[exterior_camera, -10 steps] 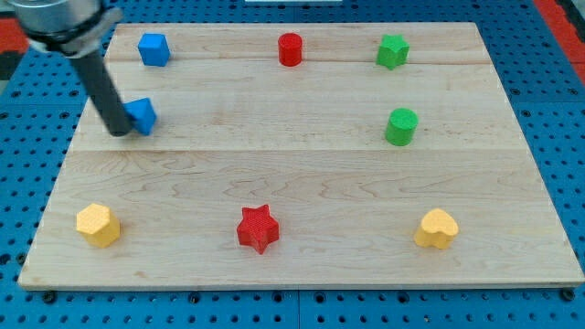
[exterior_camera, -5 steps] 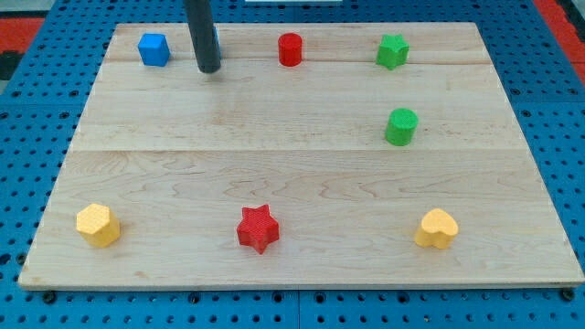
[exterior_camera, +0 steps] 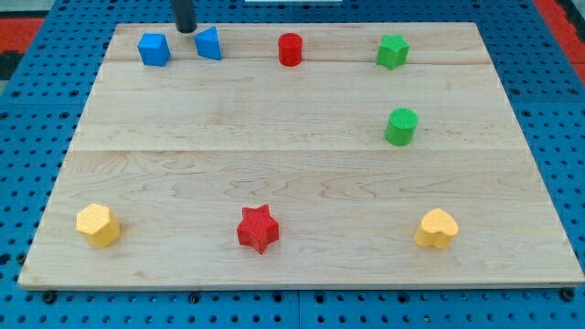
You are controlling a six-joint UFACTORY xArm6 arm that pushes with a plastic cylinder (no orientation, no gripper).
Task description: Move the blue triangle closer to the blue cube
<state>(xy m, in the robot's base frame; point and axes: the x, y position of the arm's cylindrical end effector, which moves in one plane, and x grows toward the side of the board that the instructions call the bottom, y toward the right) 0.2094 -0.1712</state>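
The blue triangle (exterior_camera: 209, 43) sits near the view's top left of the wooden board (exterior_camera: 302, 183). The blue cube (exterior_camera: 154, 48) is just to its left, a small gap between them. My tip (exterior_camera: 186, 29) is at the board's top edge, above and between the two blue blocks, just left of the triangle's top and clear of the cube.
A red cylinder (exterior_camera: 290, 48) is right of the triangle. A green star (exterior_camera: 392, 50) is at the top right, a green cylinder (exterior_camera: 400, 126) below it. Along the bottom are a yellow block (exterior_camera: 97, 224), a red star (exterior_camera: 258, 228) and a yellow heart (exterior_camera: 437, 228).
The blue triangle has gone from the board's left side up to the top row beside the blue cube. My tip has moved up to the top edge between them.
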